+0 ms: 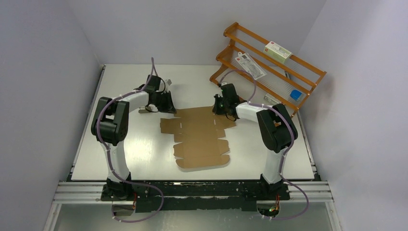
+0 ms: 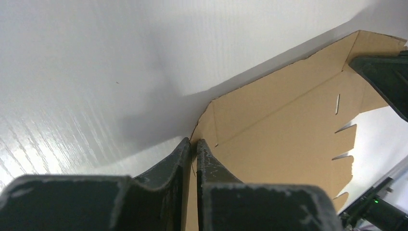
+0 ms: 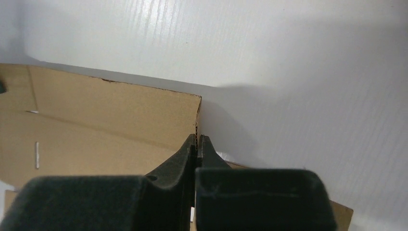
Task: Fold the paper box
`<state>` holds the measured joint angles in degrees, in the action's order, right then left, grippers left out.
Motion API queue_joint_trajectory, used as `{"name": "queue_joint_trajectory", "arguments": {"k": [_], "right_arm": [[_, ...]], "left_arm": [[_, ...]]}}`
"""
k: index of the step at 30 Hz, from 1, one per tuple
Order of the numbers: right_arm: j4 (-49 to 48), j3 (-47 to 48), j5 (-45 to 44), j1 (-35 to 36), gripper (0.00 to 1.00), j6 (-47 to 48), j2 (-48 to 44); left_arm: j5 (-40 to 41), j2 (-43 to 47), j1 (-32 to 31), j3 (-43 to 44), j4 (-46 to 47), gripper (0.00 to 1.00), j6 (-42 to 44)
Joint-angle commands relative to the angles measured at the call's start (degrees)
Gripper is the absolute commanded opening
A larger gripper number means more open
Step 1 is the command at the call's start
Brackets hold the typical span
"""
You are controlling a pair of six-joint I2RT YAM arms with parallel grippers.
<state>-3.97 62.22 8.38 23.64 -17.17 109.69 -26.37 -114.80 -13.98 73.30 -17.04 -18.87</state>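
The paper box [image 1: 199, 137] is a flat brown die-cut cardboard sheet lying mid-table, with scalloped tabs toward the near side. My left gripper [image 1: 168, 107] is at the sheet's far left corner. In the left wrist view it [image 2: 193, 143] is shut on the paper box [image 2: 288, 125], with the thin cardboard edge pinched between the fingers. My right gripper [image 1: 222, 108] is at the far right corner. In the right wrist view it [image 3: 197, 138] is shut on the edge of the paper box [image 3: 96, 125], whose corrugated rim runs up from between the fingertips.
An orange wooden rack [image 1: 269, 67] stands at the back right of the white table [image 1: 130, 154], holding small white printed packages [image 1: 278, 50] and a blue item [image 1: 295, 95]. Grey walls close in on both sides.
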Motion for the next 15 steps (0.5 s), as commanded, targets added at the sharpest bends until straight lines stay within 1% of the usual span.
{"name": "queue_joint_trajectory", "arguments": {"k": [1,4,9,15], "right_arm": [[6.85,3.01,-11.25,3.05,0.00,2.51,-1.73],[9.51,4.50,-15.40,4.58,0.00,2.59,-1.56],[13.66,6.86,-22.91,7.27,0.00,2.99,-0.86],[16.74,9.58,-28.31,9.28,0.00,2.87,-0.02]], "left_arm": [[11.15,2.92,-3.55,1.57,-4.24,0.09,0.25],[16.04,2.50,-5.85,3.21,-6.78,0.05,0.15],[25.78,1.54,-10.63,6.39,-10.65,0.05,-0.09],[28.22,1.01,-14.38,8.01,-11.18,0.06,-1.98]]}}
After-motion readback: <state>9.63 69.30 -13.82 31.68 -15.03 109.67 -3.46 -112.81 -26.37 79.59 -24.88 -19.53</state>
